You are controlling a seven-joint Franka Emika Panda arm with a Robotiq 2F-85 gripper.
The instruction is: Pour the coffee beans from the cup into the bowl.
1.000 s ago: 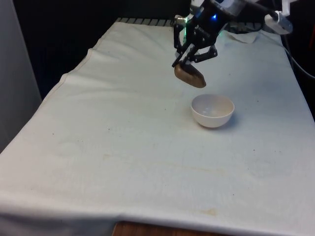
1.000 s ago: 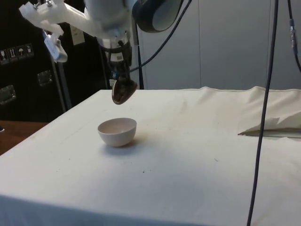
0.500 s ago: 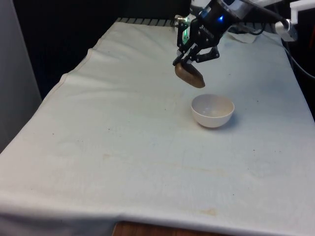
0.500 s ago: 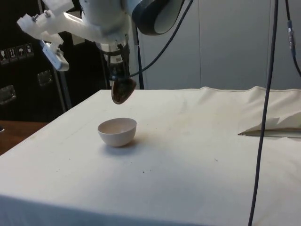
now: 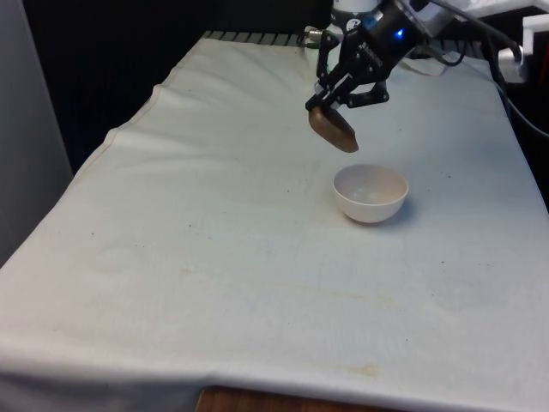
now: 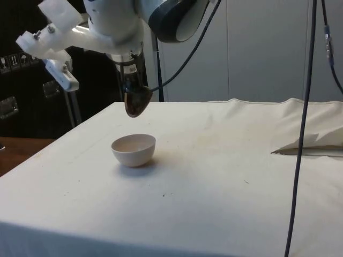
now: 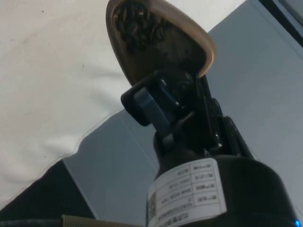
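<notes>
My gripper [image 5: 330, 101] is shut on the rim of a brown cup [image 5: 334, 130], holding it tilted in the air above and slightly to the front view's left of a white bowl [image 5: 370, 192]. In the side view the cup [image 6: 136, 101] hangs a little above the bowl [image 6: 133, 149]. The wrist view has the cup [image 7: 156, 45] tipped far over, with dark coffee beans [image 7: 137, 26] gathered at its low end, and one finger [image 7: 151, 111] pressed inside the rim. The bowl's inside looks bare.
The white cloth [image 5: 214, 257] covers the table. A raised fold of cloth [image 6: 316, 140] lies at the side view's right. A dark cable [image 6: 300, 128] hangs down in front of the side camera.
The arm has rotated, tipping the cup further over, and the cup has shifted slightly up and toward the bowl. The bowl has not moved.
</notes>
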